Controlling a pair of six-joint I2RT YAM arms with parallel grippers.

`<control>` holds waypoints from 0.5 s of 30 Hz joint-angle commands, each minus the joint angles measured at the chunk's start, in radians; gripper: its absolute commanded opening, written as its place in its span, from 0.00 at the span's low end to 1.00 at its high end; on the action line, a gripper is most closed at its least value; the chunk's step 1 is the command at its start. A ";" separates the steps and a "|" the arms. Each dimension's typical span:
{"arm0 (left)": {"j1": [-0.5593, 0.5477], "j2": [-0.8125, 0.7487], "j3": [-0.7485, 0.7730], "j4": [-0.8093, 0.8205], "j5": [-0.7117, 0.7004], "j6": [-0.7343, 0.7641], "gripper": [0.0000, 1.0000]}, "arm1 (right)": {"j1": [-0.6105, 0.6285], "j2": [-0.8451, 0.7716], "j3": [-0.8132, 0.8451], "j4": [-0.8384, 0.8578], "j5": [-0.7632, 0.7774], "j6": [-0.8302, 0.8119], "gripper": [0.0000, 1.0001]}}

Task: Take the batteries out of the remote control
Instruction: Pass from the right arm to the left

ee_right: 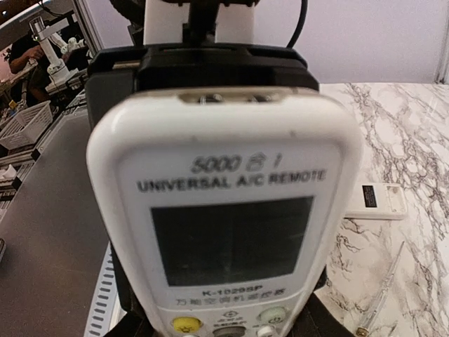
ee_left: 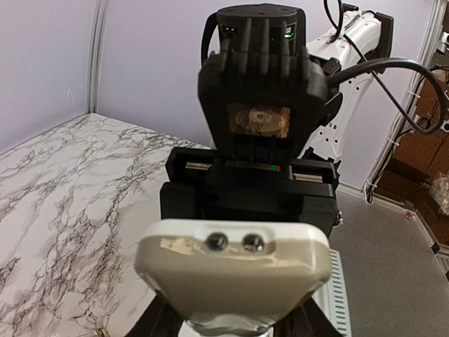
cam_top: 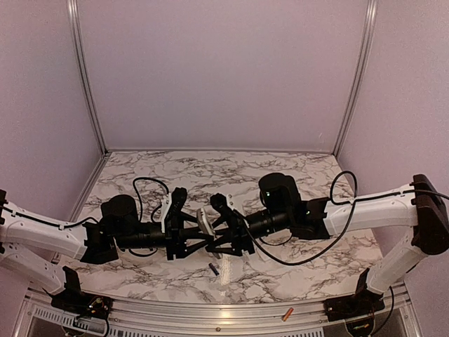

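A white remote control is held in the air between both grippers, above the marble table. My left gripper is shut on its body, below the end with the two small LEDs, which fills the left wrist view. My right gripper is shut on the remote's body; the right wrist view shows its face and dark screen. A dark battery lies on the table just below the grippers. An orange battery lies on the front rail. The battery compartment is hidden.
A flat white cover piece lies on the marble to the right of the remote. A thin pale rod lies near it. Walls close the table on the left, back and right. Black cables loop over the table.
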 commanded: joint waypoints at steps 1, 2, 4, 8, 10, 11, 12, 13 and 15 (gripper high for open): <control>-0.002 0.023 0.018 0.042 0.027 -0.008 0.32 | -0.005 -0.016 0.024 0.046 -0.005 -0.007 0.01; -0.002 0.025 0.015 0.045 0.026 -0.011 0.28 | -0.006 -0.020 0.024 0.046 0.001 -0.007 0.01; -0.002 0.025 0.011 0.050 0.020 -0.021 0.21 | -0.007 -0.028 0.020 0.047 0.030 -0.007 0.04; -0.002 0.024 0.001 0.063 -0.021 -0.054 0.15 | -0.007 -0.052 0.001 0.054 0.121 -0.002 0.31; -0.002 0.020 -0.001 0.061 -0.055 -0.076 0.12 | -0.007 -0.069 -0.016 0.066 0.152 0.002 0.48; -0.002 0.016 -0.001 0.059 -0.081 -0.086 0.11 | -0.006 -0.080 -0.027 0.074 0.167 0.005 0.56; -0.002 0.012 -0.001 0.056 -0.103 -0.098 0.10 | -0.007 -0.090 -0.037 0.081 0.181 0.007 0.61; -0.002 0.007 -0.001 0.053 -0.124 -0.110 0.10 | -0.007 -0.100 -0.044 0.086 0.197 0.009 0.65; -0.001 -0.007 -0.001 0.039 -0.187 -0.141 0.10 | -0.005 -0.121 -0.061 0.098 0.242 0.015 0.77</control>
